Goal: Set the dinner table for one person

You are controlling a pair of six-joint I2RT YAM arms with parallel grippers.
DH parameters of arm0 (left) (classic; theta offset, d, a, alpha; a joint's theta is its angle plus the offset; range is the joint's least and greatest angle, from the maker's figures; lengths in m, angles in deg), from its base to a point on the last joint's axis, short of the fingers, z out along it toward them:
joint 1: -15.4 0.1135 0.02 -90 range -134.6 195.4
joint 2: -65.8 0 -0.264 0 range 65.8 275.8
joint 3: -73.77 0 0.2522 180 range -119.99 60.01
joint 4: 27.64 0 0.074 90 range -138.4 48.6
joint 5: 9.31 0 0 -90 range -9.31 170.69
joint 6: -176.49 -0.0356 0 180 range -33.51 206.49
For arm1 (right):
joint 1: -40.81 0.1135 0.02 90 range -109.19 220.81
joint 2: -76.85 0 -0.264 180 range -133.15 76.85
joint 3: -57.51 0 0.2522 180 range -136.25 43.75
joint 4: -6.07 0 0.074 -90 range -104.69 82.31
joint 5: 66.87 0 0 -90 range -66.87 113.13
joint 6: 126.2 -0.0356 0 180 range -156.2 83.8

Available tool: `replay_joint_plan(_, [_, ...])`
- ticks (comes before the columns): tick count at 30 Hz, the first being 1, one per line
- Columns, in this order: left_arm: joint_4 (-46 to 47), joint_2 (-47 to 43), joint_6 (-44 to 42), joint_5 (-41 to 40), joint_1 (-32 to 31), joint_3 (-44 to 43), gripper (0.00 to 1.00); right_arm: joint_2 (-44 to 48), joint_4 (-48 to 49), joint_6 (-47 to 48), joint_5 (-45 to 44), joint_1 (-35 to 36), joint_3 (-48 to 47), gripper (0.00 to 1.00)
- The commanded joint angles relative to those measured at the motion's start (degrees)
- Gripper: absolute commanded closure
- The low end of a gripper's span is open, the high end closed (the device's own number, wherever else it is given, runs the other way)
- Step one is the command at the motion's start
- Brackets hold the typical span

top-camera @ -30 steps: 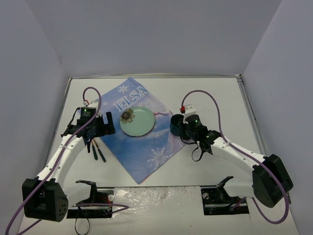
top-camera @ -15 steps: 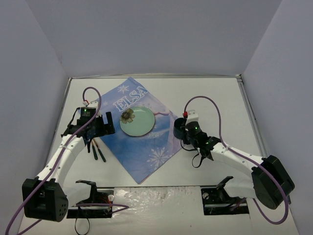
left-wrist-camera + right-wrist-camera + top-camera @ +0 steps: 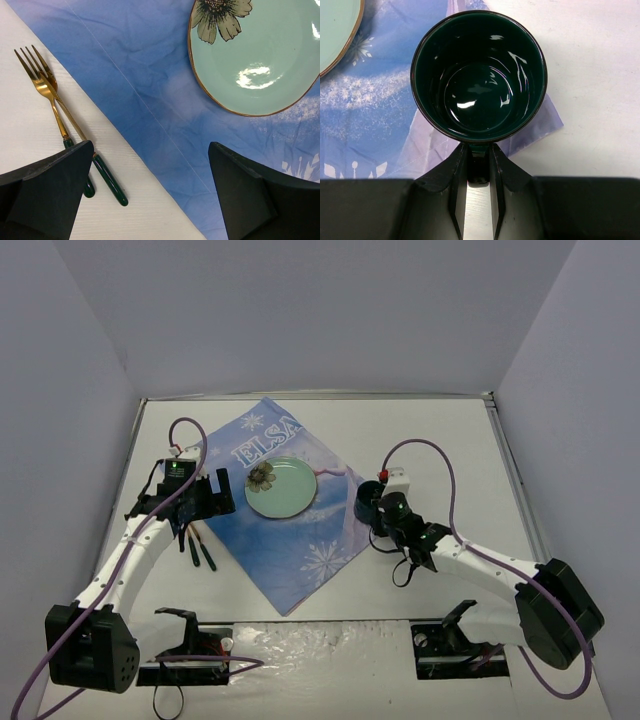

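top external: mug (image 3: pixel 367 508) nearer than before

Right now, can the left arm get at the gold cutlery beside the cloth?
Probably yes: the left gripper is open close above the gold cutlery, which lies uncovered on the dinner table.

We see the white dinner table (image 3: pixel 440 440) carrying a blue snowflake cloth (image 3: pixel 290 550), spread flat and turned diagonally, one corner towards the near edge. A gold fork and another gold piece with dark green handles lie on bare tabletop just beside the cloth's left edge, their heads overlapping. A dark green mug (image 3: pixel 477 75) sits over the cloth's right corner; we cannot tell whether it rests there.
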Motion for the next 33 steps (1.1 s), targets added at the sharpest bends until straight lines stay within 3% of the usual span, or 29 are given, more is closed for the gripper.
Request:
replay_joint_plan(1, [1.0,-1.4,0.7,-0.8,0.4,-2.2,0.03,2.5,4.6,-2.6,-3.6,0.8,-0.8,0.76])
replay_joint_plan(2, [1.0,-1.4,0.8,-0.8,0.4,-2.1,0.03,2.7,4.5,-2.6,-3.6,0.8,-0.8,0.76])
replay_joint_plan(4, [0.9,-1.6,1.2,-1.1,0.4,-2.0,0.03,4.0,3.6,-2.9,-3.6,0.8,-0.9,0.61])
replay_joint_plan(13, [-1.6,-0.5,4.6,-4.0,0.4,-1.5,0.03,12.0,-4.8,-0.3,-3.7,0.7,-8.0,0.20])
replay_joint_plan(17, [-2.7,0.5,7.4,-7.5,0.7,-0.6,0.03,11.9,-8.7,2.8,-2.5,-0.1,-13.0,0.08])
replay_joint_plan(25, [-2.2,3.7,15.4,-8.3,4.5,4.1,0.04,6.2,-10.1,8.8,11.5,-6.9,-21.1,0.06])
replay_joint_plan(33, [-2.5,3.6,17.5,-9.1,9.4,6.4,0.14,4.1,-9.8,12.5,20.6,-9.9,-21.9,0.07])
